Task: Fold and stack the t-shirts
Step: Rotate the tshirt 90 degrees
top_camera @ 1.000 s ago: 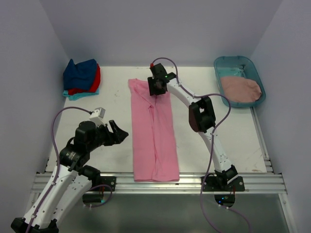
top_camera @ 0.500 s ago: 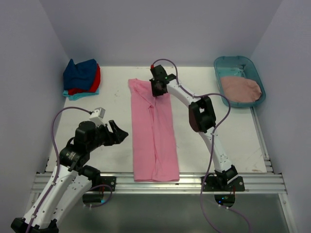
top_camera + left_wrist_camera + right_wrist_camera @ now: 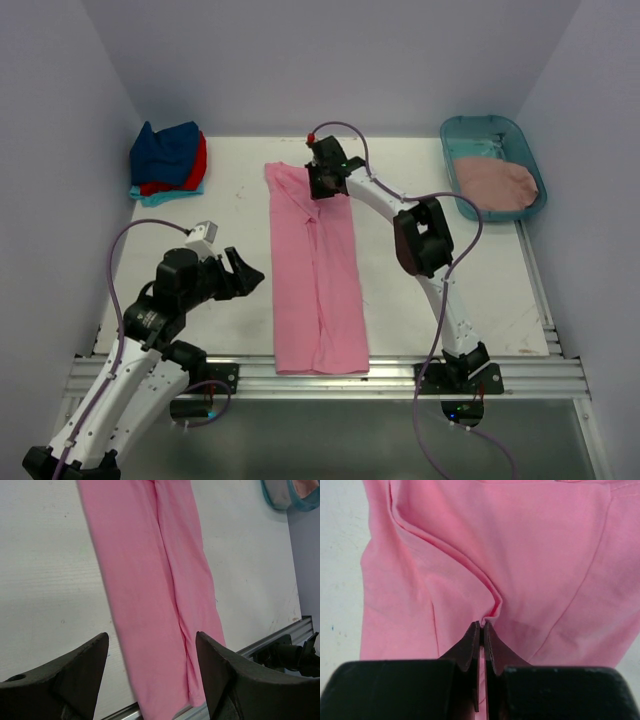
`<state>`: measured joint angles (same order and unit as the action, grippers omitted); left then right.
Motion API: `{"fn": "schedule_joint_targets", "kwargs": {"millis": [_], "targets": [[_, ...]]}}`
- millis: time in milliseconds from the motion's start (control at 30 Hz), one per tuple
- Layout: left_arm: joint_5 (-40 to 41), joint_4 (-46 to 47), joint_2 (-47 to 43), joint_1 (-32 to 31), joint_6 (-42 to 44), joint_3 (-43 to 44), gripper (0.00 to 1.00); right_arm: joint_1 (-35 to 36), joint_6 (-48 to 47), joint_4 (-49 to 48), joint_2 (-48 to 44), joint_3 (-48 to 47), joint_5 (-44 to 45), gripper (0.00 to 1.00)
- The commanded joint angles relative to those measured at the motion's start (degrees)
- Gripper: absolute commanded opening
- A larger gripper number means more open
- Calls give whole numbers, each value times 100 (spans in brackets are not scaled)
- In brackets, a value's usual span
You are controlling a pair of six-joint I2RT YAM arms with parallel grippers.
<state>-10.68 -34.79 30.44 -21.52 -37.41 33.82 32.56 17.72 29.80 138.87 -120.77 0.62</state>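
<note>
**A:** Where does the shirt lie?

**B:** The bright pink t-shirt (image 3: 315, 270) is in the middle of the table (image 3: 200, 215). It is already folded lengthwise into one long narrow strip, with the collar end far and the hem at the near edge.

**A:** And the two grippers?

**B:** The right gripper (image 3: 483, 625) is at the far end. Its jaws are pressed together on a small ridge of the pink cloth. The left gripper (image 3: 151, 639) hangs with its jaws apart, low over the near part of the shirt, and it holds nothing.

**A:** So which step is this?

**B:** I think it is the crosswise fold, bringing the far end toward the hem. The pinch looks thin, so it may catch only the upper layer. I would lift slowly and check that all layers rise together. Then carry the end straight along the strip, so the side edges line up, and lay it flat before letting go. The left gripper could press the hem down so the strip does not slide.

**A:** And afterwards?

**B:** It should go on the stack (image 3: 168, 160) of navy, red and turquoise shirts in the far left corner. A dusty rose shirt (image 3: 497, 185) lies in the teal tub (image 3: 470, 128) at the far right.
</note>
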Motion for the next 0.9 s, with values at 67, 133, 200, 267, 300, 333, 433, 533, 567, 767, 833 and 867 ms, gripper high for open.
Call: {"fn": "schedule_joint_targets", "kwargs": {"millis": [67,133,200,267,300,333,433,533,567,767,833,867], "targets": [[4,270,41,-28,41,-104,73,40,-93,-423,-369,168,-685,0],[-5,262,50,-28,41,-104,73,66,-119,-449,-360,211,-835,0],[4,270,41,-28,41,-104,73,93,-163,-580,-404,325,-1081,0],[22,279,50,-28,41,-104,73,128,-198,-660,-466,484,-1222,0],[13,279,68,-28,41,-104,73,137,-207,-695,-475,519,-1336,0],[4,288,76,-28,41,-113,73,146,-224,-712,-466,572,-1406,0],[-5,288,94,-28,49,-113,73,190,-277,-765,-483,712,-1565,0],[-5,288,85,-28,49,-113,73,216,-304,-897,-571,931,-1653,0],[-13,288,77,-28,49,-113,73,216,-312,-949,-624,985,-1697,0],[-13,297,94,-28,49,-122,73,234,-330,-1353,-896,1441,-1978,0],[-13,297,85,-28,49,-122,73,234,-321,-1617,-1081,1687,-2083,0],[4,297,77,-28,49,-122,73,234,-313,-1687,-1133,1758,-2214,0]]}}
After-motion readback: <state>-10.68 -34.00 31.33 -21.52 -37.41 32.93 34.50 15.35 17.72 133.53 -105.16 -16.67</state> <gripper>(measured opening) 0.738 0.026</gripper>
